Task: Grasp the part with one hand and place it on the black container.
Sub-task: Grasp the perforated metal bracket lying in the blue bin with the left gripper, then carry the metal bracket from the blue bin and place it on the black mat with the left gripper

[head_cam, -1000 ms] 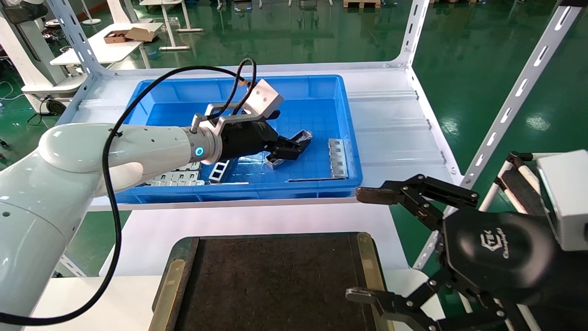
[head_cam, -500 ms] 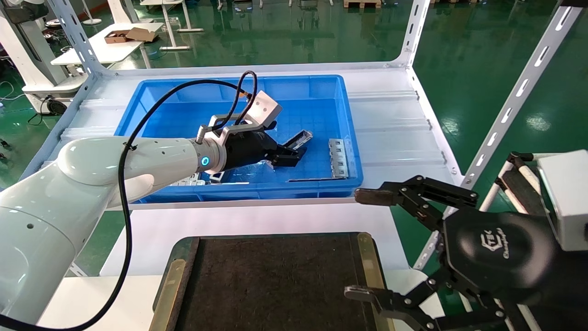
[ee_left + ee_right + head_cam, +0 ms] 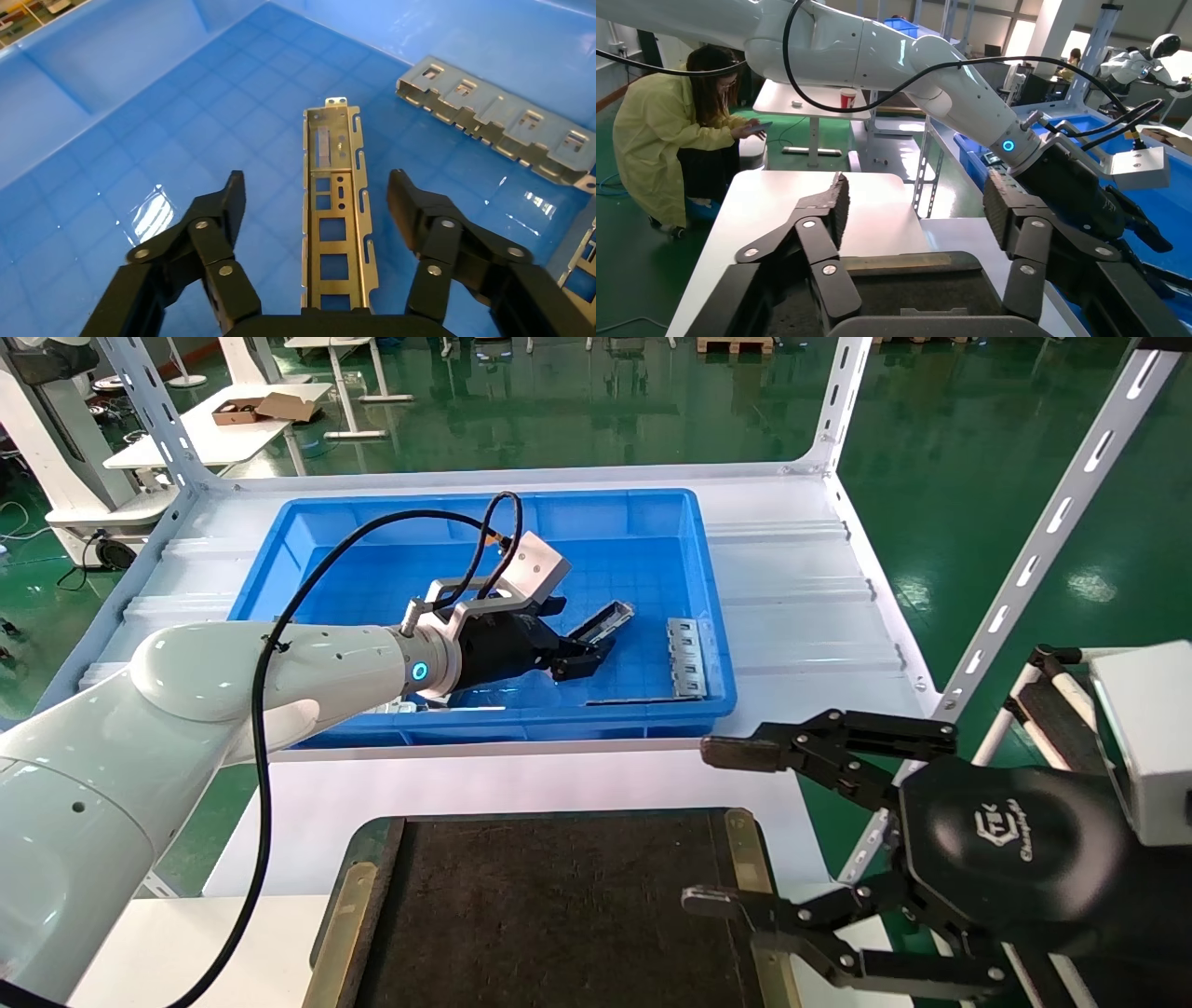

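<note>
Your left gripper (image 3: pixel 316 203) has sunk lower into the blue bin (image 3: pixel 307 528) over the last second, and its fingers (image 3: pixel 225 203) now stand wide apart on either side of the part (image 3: pixel 337 210), gripping nothing. The part lies flat on the bin floor, so closing looks like your next step, with the black container (image 3: pixel 559 905) waiting on the near side of the bin. Your right gripper (image 3: pixel 736 831) hangs open beside that container.

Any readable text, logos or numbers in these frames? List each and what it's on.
"CTEK": logo, partly legible, on the black housing of the right gripper in the head view.
Script word under that logo: too small to read; it seems to begin "Ch".
The part, blue bin and black container: no markings visible.
Left gripper: faint logo on its black housing in the right wrist view.
Cardboard box on the far table: nothing readable.
</note>
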Robot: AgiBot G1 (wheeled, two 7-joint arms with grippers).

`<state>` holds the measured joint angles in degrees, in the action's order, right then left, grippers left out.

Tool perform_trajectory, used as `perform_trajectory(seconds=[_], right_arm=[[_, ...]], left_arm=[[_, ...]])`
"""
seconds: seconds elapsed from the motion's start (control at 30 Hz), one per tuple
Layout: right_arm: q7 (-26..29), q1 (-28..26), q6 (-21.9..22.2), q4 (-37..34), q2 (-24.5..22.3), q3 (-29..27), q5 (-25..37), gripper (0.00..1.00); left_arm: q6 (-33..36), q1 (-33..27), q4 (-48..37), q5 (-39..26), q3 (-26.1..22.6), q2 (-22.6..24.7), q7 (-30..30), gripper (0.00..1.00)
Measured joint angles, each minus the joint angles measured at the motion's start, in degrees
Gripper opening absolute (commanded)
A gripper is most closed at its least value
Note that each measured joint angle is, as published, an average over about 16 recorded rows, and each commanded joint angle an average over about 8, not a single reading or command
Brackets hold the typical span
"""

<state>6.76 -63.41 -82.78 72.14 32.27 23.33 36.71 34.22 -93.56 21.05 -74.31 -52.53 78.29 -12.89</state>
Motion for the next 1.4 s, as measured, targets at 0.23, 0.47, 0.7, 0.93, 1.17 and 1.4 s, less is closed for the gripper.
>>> perform_trajectory(seconds=[0.23,0.47,0.7,0.93,1.17,1.4], right_arm=[[0.00,0.00,0.00,0.00,0.00,0.00,0.00,0.00],[0.00,0.00,0.00,0.00,0.00,0.00,0.00,0.00],[0.00,0.00,0.00,0.00,0.00,0.00,0.00,0.00],[0.00,0.00,0.00,0.00,0.00,0.01,0.00,0.00],[0.00,0.00,0.00,0.00,0.00,0.01,0.00,0.00],[0.00,0.00,0.00,0.00,0.00,0.01,-0.01,0.00]], left_arm=[[-0.73,-0.02,-0.18,2.22,-2.70,-0.07,-0.55,0.00],[-1.15,-0.02,-0.45,4.50,-4.74,-0.16,-0.55,0.00],[-0.70,-0.38,-0.98,7.30,-5.57,-0.45,0.63,0.00],[3.25,-1.65,-1.66,11.06,-4.50,-1.87,3.84,0.00],[11.90,-2.25,-0.05,15.72,-1.78,-6.20,9.26,0.00],[20.62,-0.53,6.18,20.29,1.11,-12.98,13.29,0.00]])
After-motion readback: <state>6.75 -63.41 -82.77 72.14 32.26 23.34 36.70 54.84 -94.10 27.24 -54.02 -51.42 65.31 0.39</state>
